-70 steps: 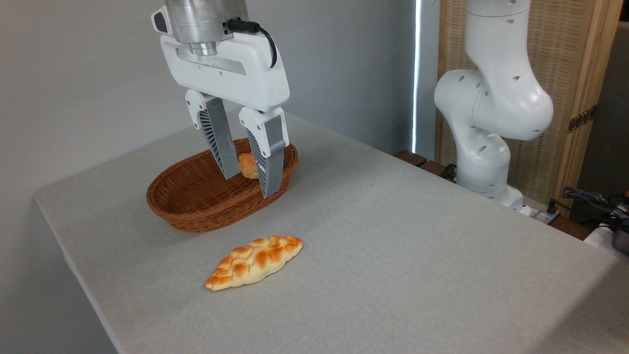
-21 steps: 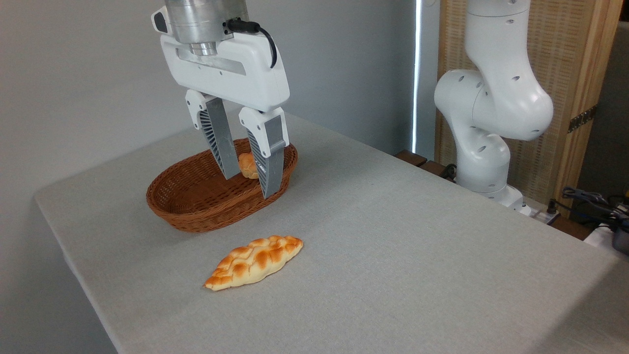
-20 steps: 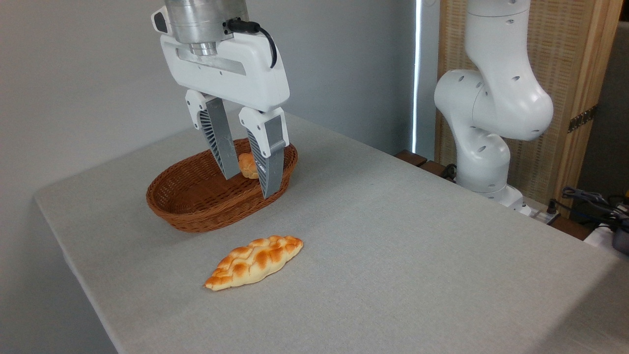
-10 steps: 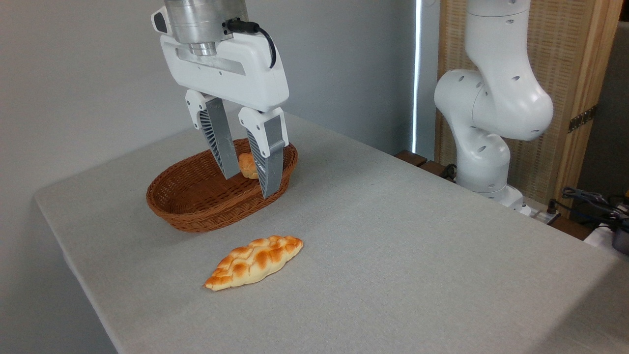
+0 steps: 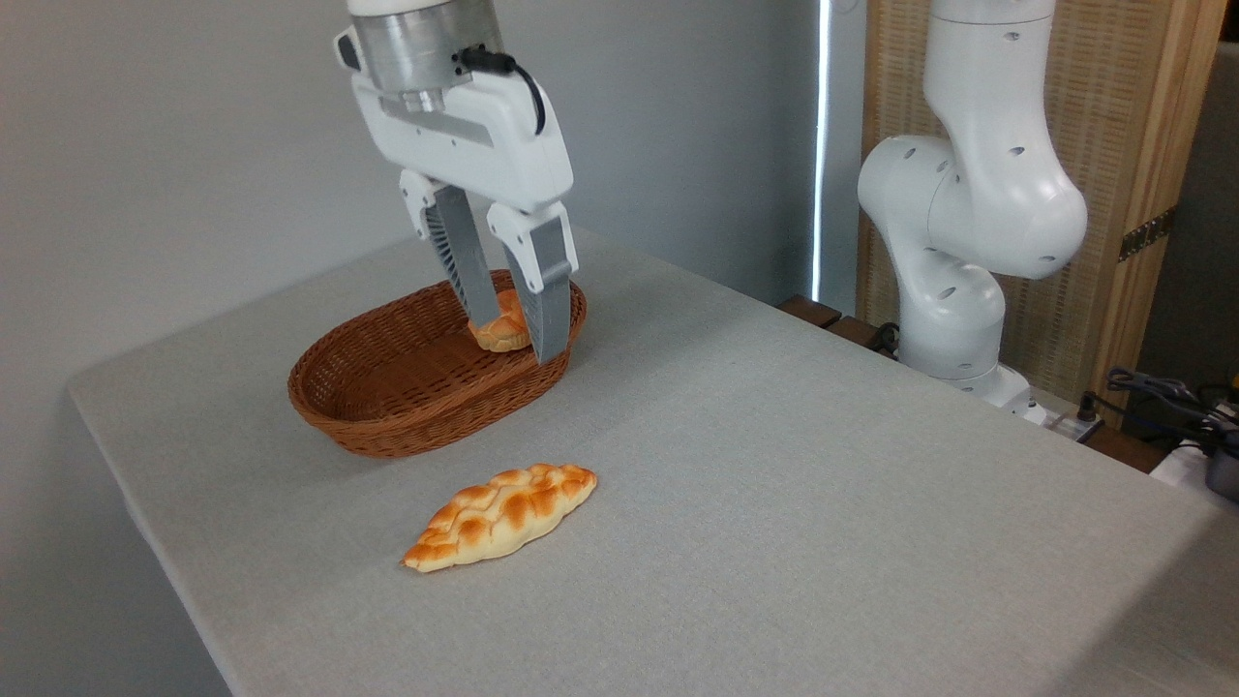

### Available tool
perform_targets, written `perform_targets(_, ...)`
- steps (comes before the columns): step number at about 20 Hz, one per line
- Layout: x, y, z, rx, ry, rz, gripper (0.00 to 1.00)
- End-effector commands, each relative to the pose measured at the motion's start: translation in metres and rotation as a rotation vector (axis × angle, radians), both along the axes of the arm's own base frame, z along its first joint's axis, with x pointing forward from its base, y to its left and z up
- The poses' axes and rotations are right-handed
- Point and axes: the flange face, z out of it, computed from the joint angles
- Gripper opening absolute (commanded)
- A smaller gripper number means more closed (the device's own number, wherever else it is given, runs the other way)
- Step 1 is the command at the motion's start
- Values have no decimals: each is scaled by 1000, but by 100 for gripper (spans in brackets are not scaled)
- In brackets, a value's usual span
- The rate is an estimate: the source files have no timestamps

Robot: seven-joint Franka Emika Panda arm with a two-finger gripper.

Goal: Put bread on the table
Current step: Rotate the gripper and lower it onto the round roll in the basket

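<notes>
**Bun still in the basket, open fingers lined up with it**

So the gripper (image 5: 515, 337) is pointing straight down, lined up in the view with the far right end of the wicker basket (image 5: 387, 387). The small round bread (image 5: 500, 330) sits in there, right against the basket's back wall, and the two grey fingers (image 5: 545, 290) are spread apart with the bun showing between them. They line up with it in the view, but I honestly can't tell if the pads are actually touching it or not. There's a clear gap between the fingers higher up, so they aren't closed all the way.

The basket sits toward the back left of the grey worktop (image 5: 774, 465). Out in front of it, apart from the basket, a long braided loaf (image 5: 500, 514) lies flat on the fabric. The arm's white base (image 5: 953, 319) stands off at the right edge.
</notes>
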Motion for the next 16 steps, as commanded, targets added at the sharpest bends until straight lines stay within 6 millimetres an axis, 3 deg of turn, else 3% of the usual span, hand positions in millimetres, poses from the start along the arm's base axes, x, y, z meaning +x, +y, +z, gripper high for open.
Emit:
perform_targets(1, -35, -33, -1, -18, -65, -79, 100)
perform_targets(7, -73, -90, 6, -43, -117, -208, 100)
perform_targets(14, -104, -155, -10, -44, -83, -361, 100)
perform_targets(16, -108, -163, -16, -41, -72, -381, 100)
